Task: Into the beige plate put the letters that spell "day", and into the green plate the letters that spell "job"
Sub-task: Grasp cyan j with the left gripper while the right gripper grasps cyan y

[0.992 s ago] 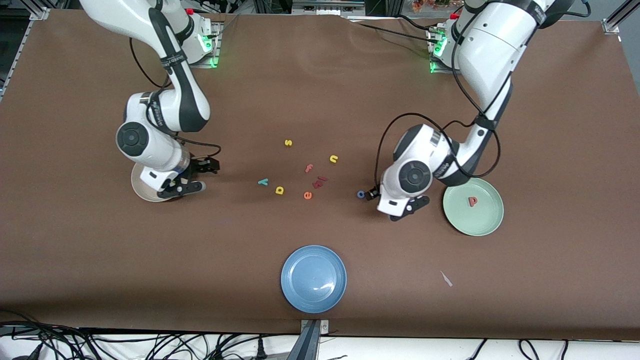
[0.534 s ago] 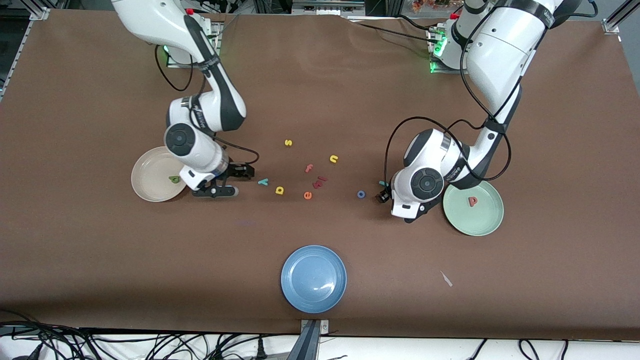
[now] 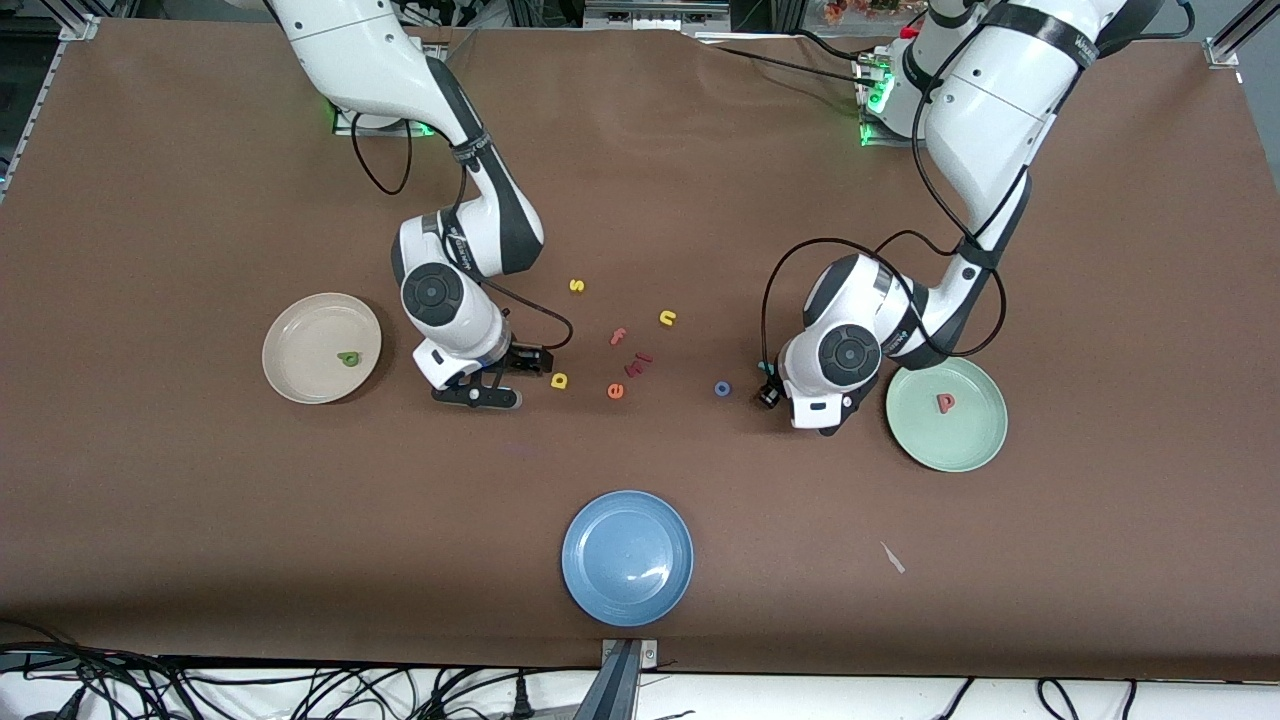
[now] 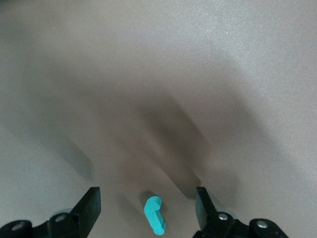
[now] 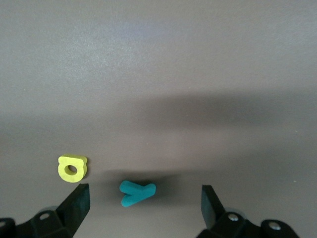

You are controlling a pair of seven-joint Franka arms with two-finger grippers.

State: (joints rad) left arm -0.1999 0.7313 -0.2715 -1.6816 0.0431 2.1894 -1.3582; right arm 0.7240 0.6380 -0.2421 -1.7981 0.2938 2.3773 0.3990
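My left gripper (image 3: 772, 388) (image 4: 147, 203) hangs open low over the teal "j" (image 3: 765, 367) (image 4: 154, 214), which lies on the table between its fingers untouched. The blue "o" (image 3: 722, 388) lies beside it. The pink "p" (image 3: 944, 402) rests in the green plate (image 3: 975, 450). My right gripper (image 3: 505, 378) (image 5: 143, 196) is open over the teal "y" (image 5: 136, 192), which the hand hides in the front view. The yellow "a" (image 3: 559, 380) (image 5: 72, 168) lies just outside one finger. The green "d" (image 3: 348, 358) sits in the beige plate (image 3: 290, 370).
Loose letters lie mid-table: yellow "s" (image 3: 576, 285), yellow "n" (image 3: 668, 318), pink "f" (image 3: 618, 336), dark red letters (image 3: 638, 362), orange "e" (image 3: 615, 391). A blue plate (image 3: 627, 600) stands near the front edge, with a small pale scrap (image 3: 892, 557) toward the left arm's end.
My right arm swung from the beige plate to over the "y", leaving the "d" in the plate. My left gripper came down over the "j", its fingers narrowing a little.
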